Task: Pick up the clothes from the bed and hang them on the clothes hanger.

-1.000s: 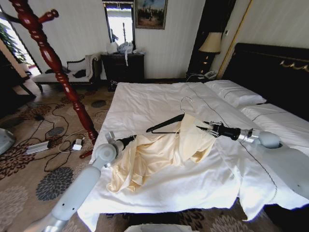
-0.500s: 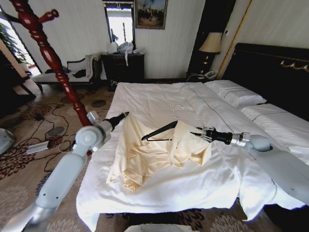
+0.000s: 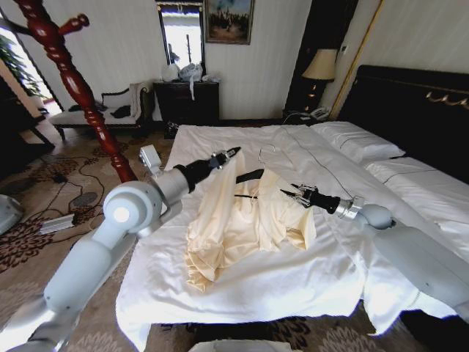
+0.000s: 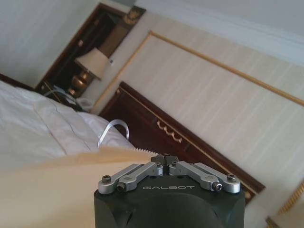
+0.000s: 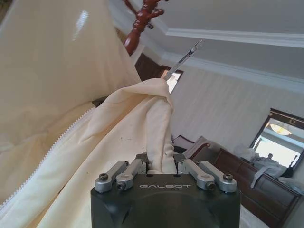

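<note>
Daylight reflected off the mirror [image 3: 182, 33] on the far wall, its pane blown out to white glare. The bed [image 3: 242, 282] sheets caught that light hard and burned nearly featureless across the near half. The lamp [image 3: 320, 66] by the dark headboard [image 3: 410, 99] gave no visible glow. Soft shadows pooled under the folds of the clothes [image 3: 234, 224] and beneath the left arm. Straight wall lines bowed toward the head view's edges. In both wrist views the gripper housings sat soft at the near edge, while the ceiling and walls behind were evenly bright.
</note>
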### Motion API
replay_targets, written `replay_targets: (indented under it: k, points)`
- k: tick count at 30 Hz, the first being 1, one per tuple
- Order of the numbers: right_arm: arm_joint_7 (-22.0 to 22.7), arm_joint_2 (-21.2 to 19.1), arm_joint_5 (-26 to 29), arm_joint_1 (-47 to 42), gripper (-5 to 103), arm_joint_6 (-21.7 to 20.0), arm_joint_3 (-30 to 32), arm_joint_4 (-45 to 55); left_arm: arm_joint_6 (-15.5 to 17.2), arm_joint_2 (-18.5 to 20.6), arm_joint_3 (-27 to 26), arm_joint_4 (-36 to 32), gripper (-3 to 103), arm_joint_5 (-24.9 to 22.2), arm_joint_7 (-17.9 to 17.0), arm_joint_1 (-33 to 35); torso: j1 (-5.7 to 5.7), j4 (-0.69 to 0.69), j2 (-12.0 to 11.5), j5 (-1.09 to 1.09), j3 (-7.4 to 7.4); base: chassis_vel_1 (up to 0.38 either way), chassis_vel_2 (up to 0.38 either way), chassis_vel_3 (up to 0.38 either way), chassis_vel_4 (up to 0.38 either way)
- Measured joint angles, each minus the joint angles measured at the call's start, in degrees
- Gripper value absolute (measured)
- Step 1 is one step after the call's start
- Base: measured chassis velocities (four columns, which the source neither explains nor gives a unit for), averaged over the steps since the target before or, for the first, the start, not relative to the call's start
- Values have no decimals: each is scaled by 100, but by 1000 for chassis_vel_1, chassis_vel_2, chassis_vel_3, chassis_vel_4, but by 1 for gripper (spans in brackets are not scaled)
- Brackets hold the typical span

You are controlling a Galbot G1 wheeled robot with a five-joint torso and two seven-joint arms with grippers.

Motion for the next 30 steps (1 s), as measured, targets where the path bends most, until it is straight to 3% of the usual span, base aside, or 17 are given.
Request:
replay_targets:
  k: [10,21,27,28,30]
  points:
    - [397,117,932,567,23,-84,11,226,334,659,101,-504,0,457,154,1155,0,3,0,-1,0,0,0,0,0]
    - [485,-175,1448,865,23,-169,179,794,341,863,-12,-502,0,1138,202,1737,0,0,0,-1,0,0,0,0,0]
    - [541,-357,1466,762,23,-179,277,997,340,917,-153,-612,0,1476,157,1949,0,-1,0,0,0,0,0,0,0]
    - [586,-397,1449,725,23,-179,296,1049,463,984,-220,-717,11,1609,65,2113,0,0,0,0,0,0,0,0,0]
    - [646,-407,1423,711,23,-179,307,1066,618,1047,-302,-765,16,1625,-122,2255,-1,0,0,1,0,0,0,0,0]
